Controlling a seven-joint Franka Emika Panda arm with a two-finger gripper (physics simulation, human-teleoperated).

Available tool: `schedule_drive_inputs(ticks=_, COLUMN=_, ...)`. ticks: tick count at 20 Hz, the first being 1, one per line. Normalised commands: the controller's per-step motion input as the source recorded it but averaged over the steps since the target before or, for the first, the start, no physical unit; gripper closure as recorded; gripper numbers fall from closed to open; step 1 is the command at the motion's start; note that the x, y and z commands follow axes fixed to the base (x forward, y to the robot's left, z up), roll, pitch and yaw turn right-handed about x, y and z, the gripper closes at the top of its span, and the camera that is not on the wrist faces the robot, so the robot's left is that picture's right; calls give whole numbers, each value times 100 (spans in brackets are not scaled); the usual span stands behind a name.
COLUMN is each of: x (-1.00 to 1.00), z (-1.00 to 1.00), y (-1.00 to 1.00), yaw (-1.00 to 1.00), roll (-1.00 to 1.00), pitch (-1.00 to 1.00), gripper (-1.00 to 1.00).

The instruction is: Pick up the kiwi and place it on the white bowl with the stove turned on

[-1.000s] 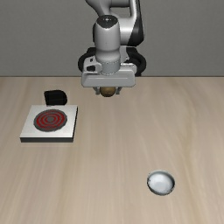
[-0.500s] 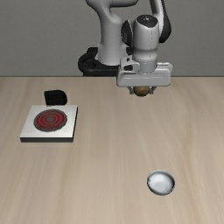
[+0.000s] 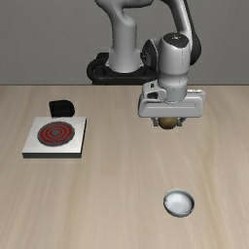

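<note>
Kiwi seen clamped between fingers of gripper, held off table, right of centre. Since a second ago, gripper shifted rightward and lower in frame, toward white bowl at lower right. Stove burner shown red, left. Carry judged under way; release not yet made.

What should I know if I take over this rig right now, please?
Claw: shut on the kiwi, held up off the table.
White bowl: on the table, lower in the exterior view than the claw and slightly toward that view's right, with nothing in it.
Stove: at the exterior view's left; its burner rings show red, so it looks on.
Done: kiwi picked up; stove apparently on.
Left: carry the kiwi over the bowl, lower it and release.
</note>
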Motion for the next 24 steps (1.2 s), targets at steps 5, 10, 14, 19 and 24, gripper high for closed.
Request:
schedule_drive_inputs(ticks=5, x=100, z=0, y=0, yaw=0, roll=0, pitch=0, gripper=100)
schedule_drive_inputs(ticks=10, x=100, z=0, y=20, yaw=0, roll=0, pitch=0, gripper=100)
schedule_drive_inputs(ticks=14, x=100, z=0, y=0, yaw=0, roll=0, pitch=0, gripper=100)
schedule_drive_inputs(ticks=19, x=100, z=0, y=0, yaw=0, roll=0, pitch=0, gripper=100)
schedule_drive_inputs(ticks=24, x=20, z=0, y=0, yaw=0, roll=0, pitch=0, gripper=-100)
